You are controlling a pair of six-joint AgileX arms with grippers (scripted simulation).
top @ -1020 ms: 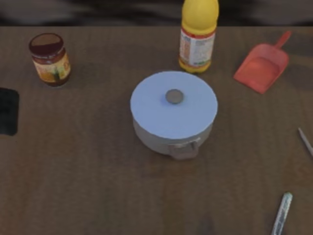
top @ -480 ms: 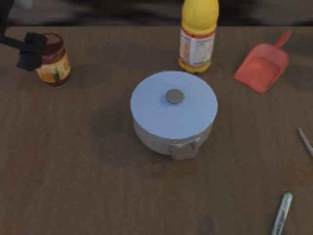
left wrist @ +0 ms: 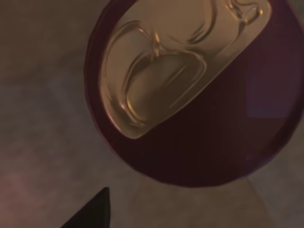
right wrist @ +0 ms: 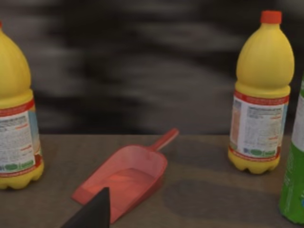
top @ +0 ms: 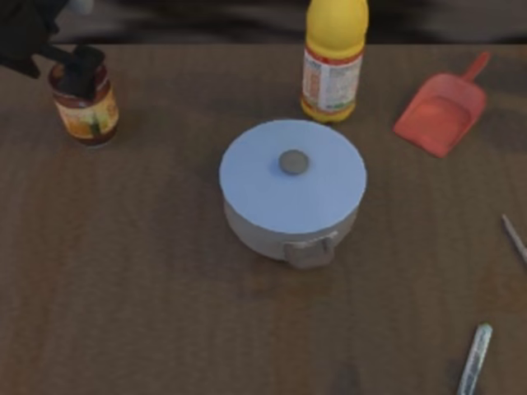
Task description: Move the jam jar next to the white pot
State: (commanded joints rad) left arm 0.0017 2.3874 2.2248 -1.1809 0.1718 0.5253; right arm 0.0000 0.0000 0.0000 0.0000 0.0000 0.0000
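The jam jar (top: 85, 103), with its dark lid and yellow-orange label, stands upright at the table's far left. My left gripper (top: 72, 66) hovers over its lid, open, with one dark finger (top: 80, 64) across the lid top. The left wrist view is filled by the jar (left wrist: 223, 133) seen close, and one fingertip (left wrist: 97, 209) is apart from it. The white pot (top: 292, 185), lid on with its grey knob, sits mid-table well to the right of the jar. My right gripper is out of the top view; its wrist view shows one fingertip (right wrist: 95, 211).
A tall yellow bottle (top: 333, 58) stands just behind the pot. A red scoop (top: 443, 105) lies at the back right. A thin grey stick (top: 515, 239) and a pen-like tool (top: 473, 358) lie near the right edge. A green bottle (right wrist: 294, 175) shows in the right wrist view.
My left arm came in from the table's left edge and moved back and rightward, from beside the jam jar to over its lid. The jar and pot have not moved.
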